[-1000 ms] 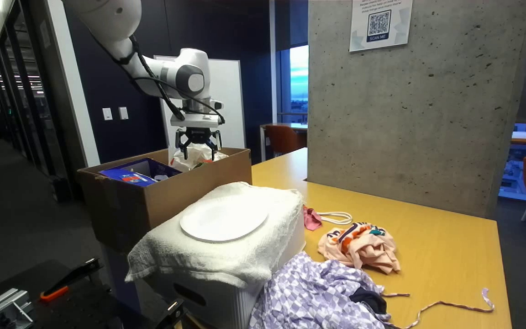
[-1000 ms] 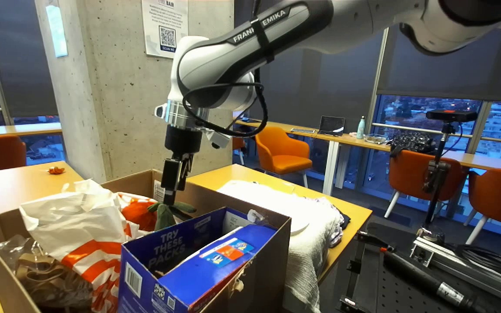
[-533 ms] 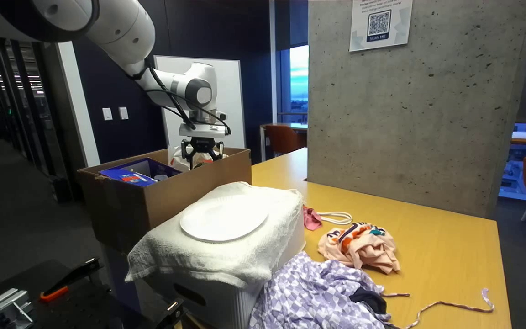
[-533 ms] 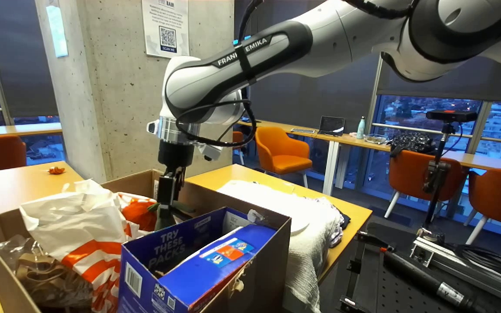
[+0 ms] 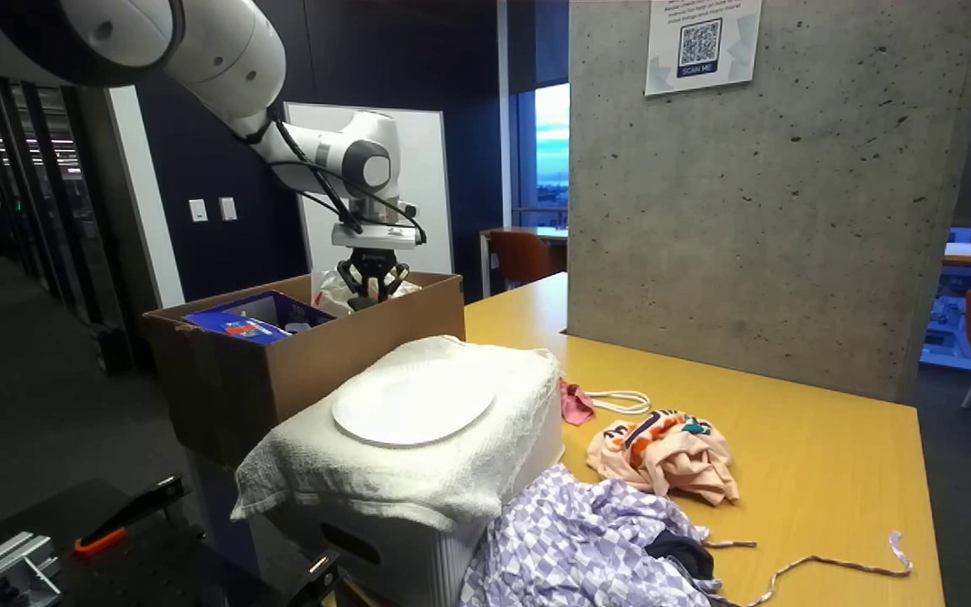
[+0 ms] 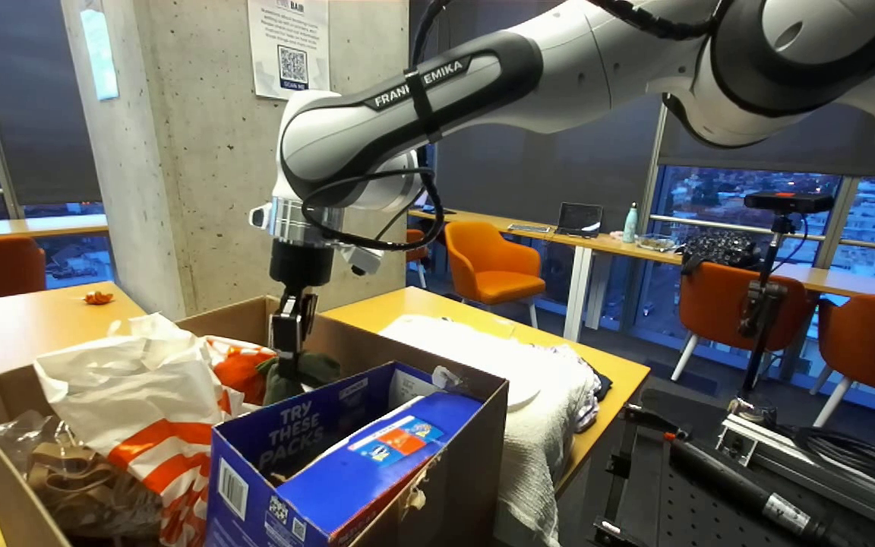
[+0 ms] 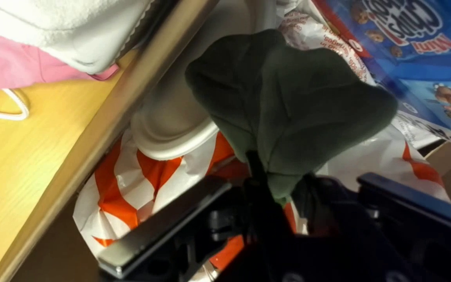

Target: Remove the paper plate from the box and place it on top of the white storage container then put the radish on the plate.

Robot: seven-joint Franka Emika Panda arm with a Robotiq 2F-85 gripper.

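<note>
One of two placements looks done: in an exterior view, the paper plate [image 5: 414,405] lies flat on a white towel [image 5: 287,459] draped over the white storage container [image 5: 414,555], with a purple checked cloth [image 5: 587,544] just beside it on the yellow counter [image 5: 814,472]. The plate looks bare. Behind it stands the brown cardboard box [image 5: 359,347], and the hand [image 5: 371,295] reaches down inside, its fingers close together. In an exterior view, the radish [image 6: 280,386] is in the box, its grey-green leaves [image 6: 319,368] under the fingertips, between a blue snack carton [image 6: 354,486] and a white-and-orange plastic bag [image 6: 134,380]; its reddish body is hard to make out. In the wrist view, the hand appears clamped on the narrow base of those leaves, which fan out dark and wide beyond the fingers. A pale rimmed dish [image 7: 172,127] lies deeper in the box, partly hidden by them. The grasp seems made; what appears left is to lift the radish clear of the box, carry it over and set it on the plate.
</note>
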